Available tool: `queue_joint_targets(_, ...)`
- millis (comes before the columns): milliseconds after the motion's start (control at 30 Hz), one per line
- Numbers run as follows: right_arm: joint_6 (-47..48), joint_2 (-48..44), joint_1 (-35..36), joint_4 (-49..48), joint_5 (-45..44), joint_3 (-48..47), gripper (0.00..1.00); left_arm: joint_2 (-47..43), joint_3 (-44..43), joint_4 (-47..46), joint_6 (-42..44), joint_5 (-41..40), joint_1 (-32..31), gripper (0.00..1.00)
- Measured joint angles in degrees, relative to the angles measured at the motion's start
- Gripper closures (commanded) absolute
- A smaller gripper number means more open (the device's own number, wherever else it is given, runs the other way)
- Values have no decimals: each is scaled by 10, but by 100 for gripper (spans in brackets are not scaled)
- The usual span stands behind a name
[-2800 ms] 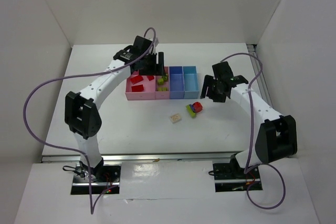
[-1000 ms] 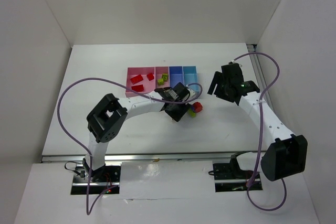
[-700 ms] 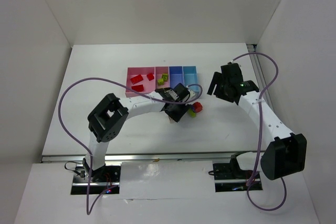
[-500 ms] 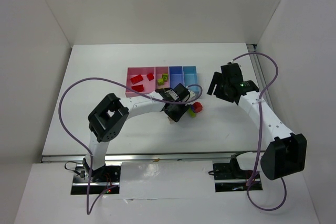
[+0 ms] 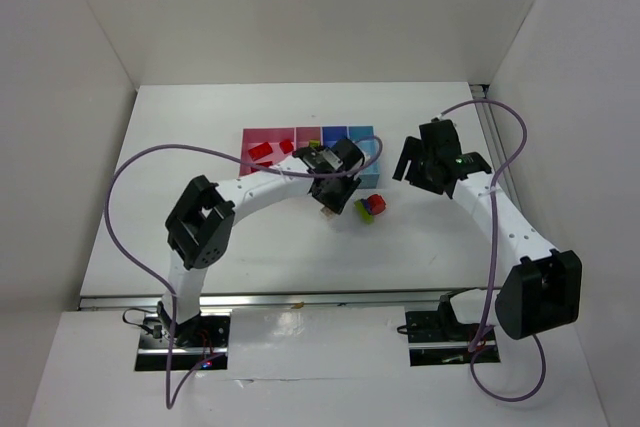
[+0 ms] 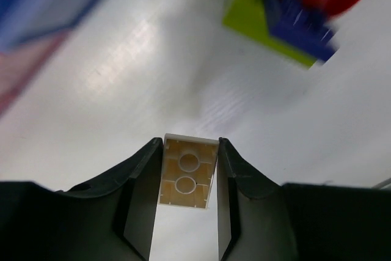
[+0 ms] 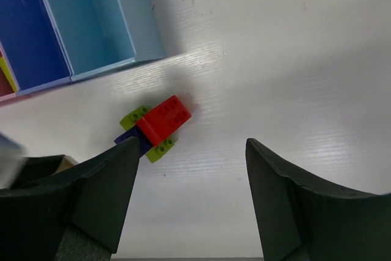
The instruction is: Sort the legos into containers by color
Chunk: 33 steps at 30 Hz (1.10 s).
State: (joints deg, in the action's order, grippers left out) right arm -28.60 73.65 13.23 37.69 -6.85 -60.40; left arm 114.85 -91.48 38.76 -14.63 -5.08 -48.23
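A cream lego [image 6: 188, 172] sits underside-up between the fingers of my left gripper [image 6: 188, 178], which is shut on it above the table. From above, this gripper [image 5: 328, 205] hangs just in front of the containers [image 5: 365, 137], with the cream lego [image 5: 327, 212] at its tip. A clump of red, blue and lime green legos [image 5: 370, 207] [image 7: 156, 126] [image 6: 299, 10] lies on the table to its right. My right gripper [image 7: 192, 169] [image 5: 413, 173] stands open right of the clump, with nothing between its fingers.
Red legos [image 5: 262, 152] lie in the left pink bin [image 5: 250, 172]. The left arm covers part of the second pink bin. The periwinkle bin [image 7: 24, 29] and the light blue bin [image 7: 91, 16] show no bricks. White walls enclose the table.
My left gripper has shut on the cream lego, lifted it off the table and drawn back toward the containers. The right arm has held still.
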Motion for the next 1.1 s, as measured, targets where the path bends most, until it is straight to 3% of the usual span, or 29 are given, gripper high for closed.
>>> queue_joint_targets(267,0,-2,0,-7,-1,0,23,11,-208,43,-48,11,54,100)
queue_joint_targets(433,-1,-4,-3,-8,-2,0,23,78,-331,47,-96,12,93,100)
queue_joint_targets(567,-1,-4,-5,-8,-6,0,23,148,-377,49,-125,12,121,99)
queue_joint_targets(600,-1,-4,-5,-8,-6,0,23,160,-379,50,-129,12,126,92)
queue_joint_targets(733,0,-6,-5,-8,-7,-1,23,202,-384,55,-143,12,137,34)
queue_joint_targets(767,2,-7,-5,-8,-4,-2,23,210,-388,56,-140,15,138,26)
queue_joint_targets(833,8,-7,-5,-8,11,-3,23,216,-392,54,-140,23,139,19)
queue_joint_targets(1100,15,18,-5,-7,87,0,23,170,-364,37,-118,65,136,23)
